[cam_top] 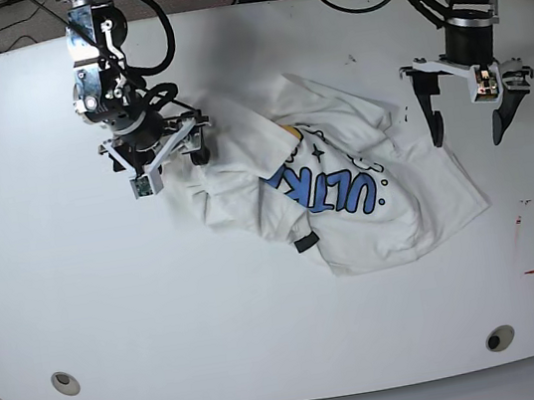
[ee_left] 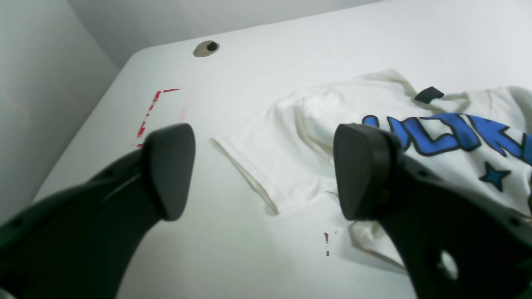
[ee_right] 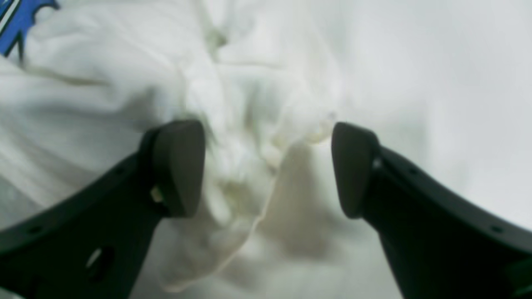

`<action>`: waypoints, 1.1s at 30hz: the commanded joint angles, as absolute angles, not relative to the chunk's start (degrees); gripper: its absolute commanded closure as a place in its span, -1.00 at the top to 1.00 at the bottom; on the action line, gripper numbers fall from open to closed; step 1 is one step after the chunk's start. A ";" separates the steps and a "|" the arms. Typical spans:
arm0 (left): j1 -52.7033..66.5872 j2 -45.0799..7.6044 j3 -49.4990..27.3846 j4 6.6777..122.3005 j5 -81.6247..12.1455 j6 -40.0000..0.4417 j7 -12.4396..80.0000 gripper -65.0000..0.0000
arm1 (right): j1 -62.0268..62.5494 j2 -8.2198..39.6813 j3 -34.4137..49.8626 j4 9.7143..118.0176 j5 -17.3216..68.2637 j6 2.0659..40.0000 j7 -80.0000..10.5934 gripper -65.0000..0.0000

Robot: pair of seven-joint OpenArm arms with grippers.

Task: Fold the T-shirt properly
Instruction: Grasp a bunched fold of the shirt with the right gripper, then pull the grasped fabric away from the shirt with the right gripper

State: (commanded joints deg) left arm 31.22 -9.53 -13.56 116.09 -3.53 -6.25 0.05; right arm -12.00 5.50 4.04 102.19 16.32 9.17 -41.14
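The T-shirt [cam_top: 372, 229] lies rumpled across the middle of the white, smooth, flat table [cam_top: 198, 341], its soft cotton bunched into ridges and loose folds. Blue block letters with dark outlines run over the front, and the small neck label [cam_top: 307, 242] is dark. One sleeve spreads fairly flat with a straight hem.

The left tool [cam_top: 466, 120] is wide apart, with nothing between its dark, rounded fingers [ee_left: 365, 170], near that sleeve. The right tool [cam_top: 169, 156] is also wide, its fingers [ee_right: 178, 166] on either side of wrinkled white cloth, at the T-shirt's other end; whether they touch the cloth I cannot tell.

The left wrist view shows a blue star below the lettering, which the base view shows only small. Only the base view shows the yellow patch [cam_top: 291, 133] and both round holes [cam_top: 65, 383] in the table. The right wrist view is blurred, but brings the creases up close, with a sliver of blue print at the corner.
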 joint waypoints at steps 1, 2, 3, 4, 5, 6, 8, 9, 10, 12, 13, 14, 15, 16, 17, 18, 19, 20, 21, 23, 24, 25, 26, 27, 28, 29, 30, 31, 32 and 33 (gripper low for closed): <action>31.14 -9.51 -13.58 116.06 -3.50 -6.24 0.06 0.51 | -12.11 5.28 4.49 102.34 16.40 9.09 -41.18 0.40; 31.05 -9.49 -13.44 116.04 -3.44 -6.24 -0.08 0.51 | -12.39 4.49 5.33 101.98 16.42 8.94 -41.09 0.41; 30.96 -9.47 -13.31 116.02 -3.38 -6.25 -0.22 0.51 | -12.68 3.70 6.18 101.62 16.45 8.78 -41.00 0.42; 30.92 -9.48 -13.30 115.99 -3.38 -6.25 -0.17 0.51 | -12.69 3.62 6.20 101.61 16.47 8.75 -40.97 0.42; 30.88 -9.48 -13.30 115.95 -3.39 -6.25 -0.12 0.52 | -12.70 3.54 6.23 101.59 16.50 8.71 -40.94 0.42; 30.91 -9.47 -13.26 115.95 -3.36 -6.23 -0.09 0.51 | -12.74 3.52 6.08 101.53 16.56 8.70 -40.93 0.42; 30.95 -9.46 -13.23 115.95 -3.36 -6.18 -0.06 0.51 | -12.86 3.50 5.73 101.38 16.65 8.74 -40.91 0.41; 30.96 -9.46 -13.22 115.95 -3.40 -6.15 -0.08 0.51 | -12.93 3.49 5.52 101.29 16.69 8.78 -40.90 0.41; 31.02 -9.48 -13.18 115.96 -3.40 -6.13 -0.09 0.51 | -12.99 3.49 5.26 101.22 16.73 8.75 -40.83 0.41; 31.14 -9.58 -13.04 116.02 -3.59 -6.21 -0.07 0.52 | -13.54 3.35 5.01 101.33 16.81 8.81 -40.87 0.38; 31.20 -9.67 -12.94 116.08 -3.80 -6.31 -0.04 0.52 | -14.03 3.21 5.02 101.51 16.85 8.91 -40.98 0.35; 31.22 -9.69 -12.91 116.07 -3.76 -6.32 -0.02 0.52 | -14.08 3.16 5.00 101.51 16.82 8.86 -40.96 0.32; 31.25 -9.71 -12.88 116.06 -3.73 -6.34 0.00 0.52 | -14.14 3.11 4.97 101.50 16.80 8.82 -40.94 0.29; 31.21 -9.68 -12.88 116.02 -3.69 -6.37 0.02 0.52 | -14.29 3.06 4.98 101.47 16.81 8.85 -40.93 0.25; 31.16 -9.65 -12.88 115.97 -3.66 -6.39 0.03 0.52 | -14.45 3.02 4.99 101.44 16.83 8.88 -40.91 0.22; 31.15 -9.67 -12.89 115.96 -3.62 -6.40 0.03 0.52 | -14.60 2.95 5.03 101.40 16.81 8.87 -40.90 0.20; 31.14 -9.69 -12.90 115.94 -3.58 -6.41 0.02 0.52 | -14.75 2.88 5.07 101.36 16.80 8.85 -40.89 0.18; 31.15 -9.68 -12.90 115.97 -3.58 -6.42 0.02 0.51 | -14.91 2.83 5.08 101.34 16.82 8.84 -40.86 0.17; 31.15 -9.68 -12.91 116.00 -3.58 -6.43 0.02 0.51 | -15.07 2.78 5.09 101.31 16.84 8.84 -40.84 0.16; 31.10 -9.70 -12.89 115.97 -3.54 -6.37 -0.06 0.51 | -15.47 2.65 5.09 101.30 16.85 8.86 -40.75 0.18; 30.96 -9.66 -13.01 116.06 -3.43 -6.39 -0.14 0.52 | -15.77 2.35 5.02 101.25 16.94 8.91 -41.02 0.18; 30.82 -9.63 -13.13 116.15 -3.32 -6.42 -0.22 0.52 | -16.06 2.06 4.95 101.19 17.02 8.95 -41.29 0.19; 30.83 -9.62 -13.14 116.14 -3.29 -6.42 -0.20 0.52 | -16.08 1.98 4.92 101.18 17.02 8.94 -41.28 0.17; 30.85 -9.61 -13.15 116.13 -3.26 -6.41 -0.18 0.51 | -16.10 1.91 4.89 101.16 17.02 8.92 -41.28 0.16; 30.82 -9.62 -13.19 116.13 -3.31 -6.43 -0.20 0.51 | -16.15 1.90 4.94 101.21 17.03 8.95 -41.33 0.14; 30.80 -9.64 -13.23 116.12 -3.37 -6.44 -0.22 0.51 | -16.19 1.89 4.98 101.25 17.05 8.97 -41.39 0.11; 30.81 -9.64 -13.27 116.13 -3.34 -6.44 -0.24 0.52 | -16.18 1.87 5.02 101.21 17.05 8.97 -41.44 0.08; 30.82 -9.63 -13.30 116.14 -3.31 -6.44 -0.27 0.52 | -16.17 1.84 5.06 101.17 17.05 8.98 -41.49 0.04; 30.79 -9.61 -13.28 116.14 -3.33 -6.46 -0.23 0.52 | -16.16 1.85 5.10 101.25 17.09 9.01 -41.55 -0.02; 30.77 -9.59 -13.26 116.14 -3.35 -6.48 -0.20 0.52 | -16.14 1.86 5.14 101.32 17.14 9.04 -41.60 -0.08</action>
